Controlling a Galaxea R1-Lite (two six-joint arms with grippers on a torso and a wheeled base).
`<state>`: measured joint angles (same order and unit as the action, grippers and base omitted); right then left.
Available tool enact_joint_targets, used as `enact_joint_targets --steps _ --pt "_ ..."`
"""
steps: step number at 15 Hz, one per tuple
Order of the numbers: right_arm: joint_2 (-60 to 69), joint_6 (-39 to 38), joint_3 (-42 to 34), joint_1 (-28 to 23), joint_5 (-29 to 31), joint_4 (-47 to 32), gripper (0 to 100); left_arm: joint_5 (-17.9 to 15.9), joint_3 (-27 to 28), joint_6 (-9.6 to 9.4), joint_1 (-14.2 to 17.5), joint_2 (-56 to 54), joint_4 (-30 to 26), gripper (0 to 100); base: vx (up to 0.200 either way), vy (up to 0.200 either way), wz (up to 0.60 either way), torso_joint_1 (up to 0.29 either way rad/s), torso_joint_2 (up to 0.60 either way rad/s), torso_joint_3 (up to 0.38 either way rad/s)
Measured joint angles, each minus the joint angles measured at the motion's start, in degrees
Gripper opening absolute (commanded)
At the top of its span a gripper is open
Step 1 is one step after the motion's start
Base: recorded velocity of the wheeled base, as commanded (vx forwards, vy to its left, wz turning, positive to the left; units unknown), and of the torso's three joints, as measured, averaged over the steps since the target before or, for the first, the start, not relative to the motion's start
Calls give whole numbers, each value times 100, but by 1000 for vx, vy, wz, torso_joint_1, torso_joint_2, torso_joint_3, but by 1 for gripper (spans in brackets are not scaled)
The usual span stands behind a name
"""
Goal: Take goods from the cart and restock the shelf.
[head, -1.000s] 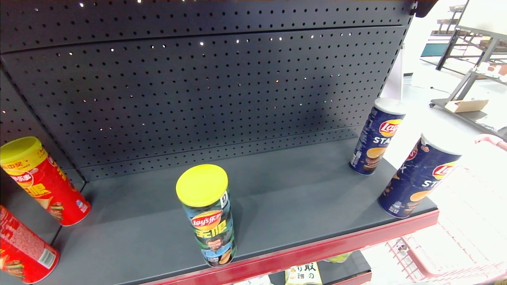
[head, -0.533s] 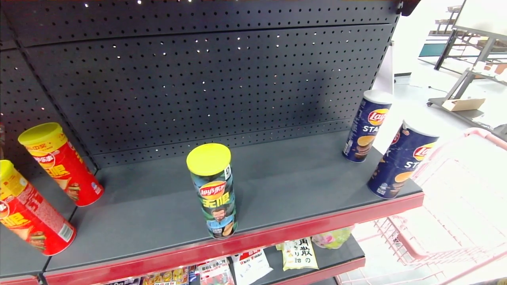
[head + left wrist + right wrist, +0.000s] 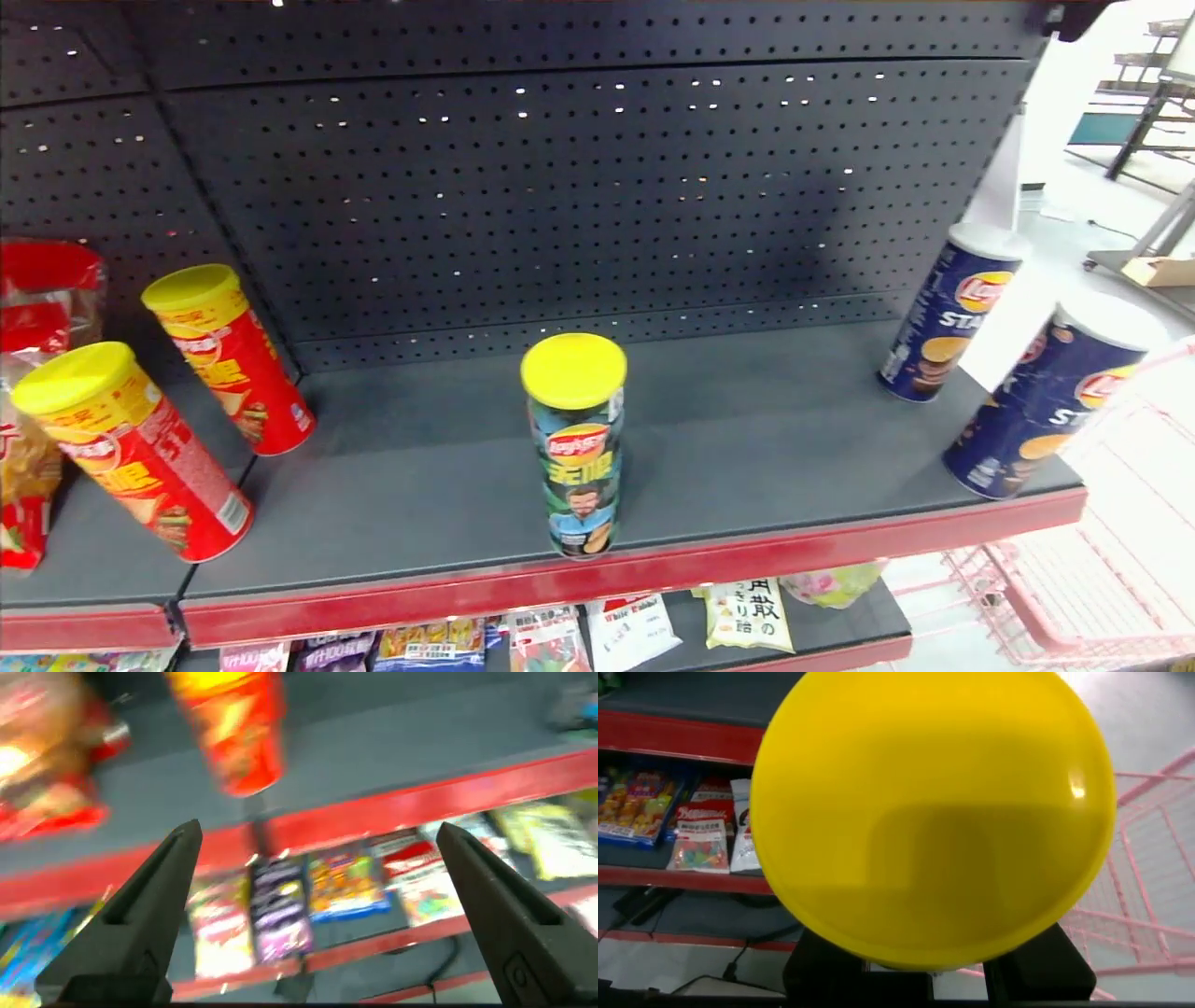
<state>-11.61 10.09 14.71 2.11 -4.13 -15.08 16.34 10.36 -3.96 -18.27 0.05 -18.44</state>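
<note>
Head view: the shelf (image 3: 747, 439) is a dark grey board with a red front lip and pegboard behind it. A green can (image 3: 574, 457) with a yellow lid stands upright at about 6 o'clock on the board, right at the lip. At 3 o'clock there's a rear blue can (image 3: 948, 317) near the back wall. A front blue can (image 3: 1046, 401) sits at 4 o'clock by the corner, apart from the rear one. At 9 o'clock, on the seam between the two bays, are a rear red can (image 3: 229, 359) and a front red can (image 3: 131, 453), both yellow-lidded. A red bag (image 3: 42, 289) is further out at the edge. Snack packs (image 3: 747, 611) lie on the lower shelf (image 3: 822, 652), and the pink cart (image 3: 1074, 607) pokes in at 4 o'clock of the frame.

Left wrist view: the left gripper (image 3: 318, 833) has its jaws wide apart with nothing between them. It faces the red lip, and one of the red cans is just past that.

Right wrist view: the right gripper (image 3: 859, 975) is clamped on a yellow-lidded can (image 3: 934, 812), lid facing the camera. The can is held in the air off the shelf, with the lower shelf on one side and the cart's pink wire on the other.
</note>
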Motion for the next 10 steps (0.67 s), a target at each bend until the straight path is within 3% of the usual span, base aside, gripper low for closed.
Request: enact_joint_targets --steps 6,10 --pt "-49 6 132 50 -133 48 0 35 -4 27 -2 -2 6 100 0 0 0 0 0 0" --pt "-719 38 758 188 -563 101 0 50 -9 16 -2 -2 6 100 0 0 0 0 0 0"
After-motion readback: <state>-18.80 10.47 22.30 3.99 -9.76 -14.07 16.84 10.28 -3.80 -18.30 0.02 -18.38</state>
